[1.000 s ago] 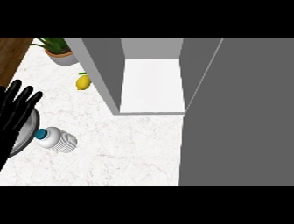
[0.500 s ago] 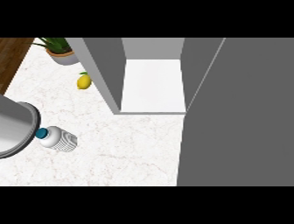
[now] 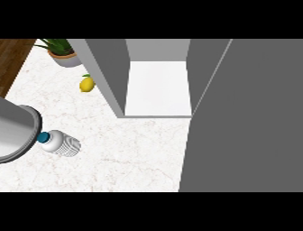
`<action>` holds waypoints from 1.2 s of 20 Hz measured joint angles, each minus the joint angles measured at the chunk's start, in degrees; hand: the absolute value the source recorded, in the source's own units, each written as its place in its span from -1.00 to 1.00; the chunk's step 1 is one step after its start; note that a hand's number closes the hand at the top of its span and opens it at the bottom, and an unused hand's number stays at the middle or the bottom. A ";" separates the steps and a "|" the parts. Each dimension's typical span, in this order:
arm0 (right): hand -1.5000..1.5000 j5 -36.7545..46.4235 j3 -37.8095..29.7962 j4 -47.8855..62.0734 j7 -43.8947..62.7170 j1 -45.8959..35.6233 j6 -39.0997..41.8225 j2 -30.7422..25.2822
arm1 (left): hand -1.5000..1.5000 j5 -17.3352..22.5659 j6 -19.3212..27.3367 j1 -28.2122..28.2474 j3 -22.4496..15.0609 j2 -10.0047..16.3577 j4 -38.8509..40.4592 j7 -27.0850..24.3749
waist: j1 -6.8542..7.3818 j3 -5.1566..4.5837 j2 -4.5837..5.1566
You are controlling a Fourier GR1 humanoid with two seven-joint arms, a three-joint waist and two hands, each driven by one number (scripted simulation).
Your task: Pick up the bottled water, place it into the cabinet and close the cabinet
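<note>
Bottled water [image 3: 62, 144] lies on its side nr the worktop's [image 3: 134, 153] left edge, cap [image 3: 43, 137] just beside the grey cylindrical container, long axis approx. left-right. Left arm is nearer. No hand shows, so can't tell its state; open cabinet [image 3: 158, 85] sits well apart, twd the rear edge.

The left edge cuts off the grey cylindrical container [image 3: 4, 131], and the top edge crops the leafy green potted plant [image 3: 62, 50] and the grey open cabinet [image 3: 105, 67].
</note>
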 measured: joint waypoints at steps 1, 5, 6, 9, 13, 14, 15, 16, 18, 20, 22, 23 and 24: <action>-1.00 0.02 0.15 -0.05 -0.16 0.25 -0.10 0.10 | -1.00 0.13 -0.87 -0.14 0.08 0.12 0.45 0.51 | -0.04 0.04 -0.01; -1.00 0.77 3.12 -0.33 -0.31 1.63 -1.18 0.58 | -1.00 -4.51 -2.12 -0.91 1.38 -1.61 0.48 0.98 | -0.06 0.16 -0.16; -1.00 0.92 3.79 -0.27 -0.33 1.69 -1.50 0.72 | -1.00 -5.23 -2.88 -1.26 1.49 -1.73 1.02 1.14 | -0.06 0.21 -0.20; -1.00 1.10 4.76 -0.48 0.71 1.17 -2.23 0.50 | -1.00 -9.25 -3.24 -2.26 1.87 -3.96 1.04 1.01 | -0.05 0.28 -0.30; -1.00 1.09 4.50 -0.49 1.02 0.57 -2.55 -0.09 | -1.00 -13.90 -4.33 -3.62 2.97 -5.89 2.10 0.33 | 0.00 0.62 -0.65; -1.00 1.10 4.52 -0.42 1.30 0.06 -2.66 -0.15 | -1.00 -15.20 -4.78 -3.88 3.32 -6.41 2.33 -0.02 | -0.01 0.75 -0.74; -1.00 1.13 5.16 -0.45 0.91 0.53 -2.76 -0.19 | -1.00 -16.98 -5.29 -3.97 4.05 -7.28 2.34 -0.68 | -0.15 0.89 -0.85; -1.00 1.18 5.56 -0.33 0.83 0.40 -2.93 -0.12 | -1.00 -18.68 -5.36 -4.02 4.50 -8.09 2.12 -0.94 | -0.22 1.01 -0.91; -1.00 1.48 6.41 -0.34 0.88 -0.07 -3.33 -0.19 | -1.00 -20.80 -5.83 -4.13 5.33 -8.83 2.23 -1.50 | -0.48 1.15 -1.01; -1.00 1.46 6.50 -0.37 1.13 -0.42 -3.45 -0.48 | -1.00 -23.03 -5.75 -3.96 6.09 -9.54 1.91 -1.59 | -0.77 1.34 -1.10; -1.00 1.46 6.68 -0.33 1.02 -0.46 -3.69 -0.61 | -1.00 -24.91 -6.07 -3.75 6.73 -10.09 1.64 -1.92 | -1.03 1.51 -1.13; -1.00 1.48 6.82 -0.38 1.18 -0.79 -3.88 -0.65 | -1.00 -26.14 -6.11 -3.59 7.14 -10.49 1.32 -2.06 | -1.21 1.56 -1.15; -1.00 1.48 6.95 -0.45 1.34 -1.00 -3.93 -0.85 | -1.00 -27.15 -6.29 -3.30 7.53 -10.82 1.07 -2.26 | -1.49 1.62 -1.17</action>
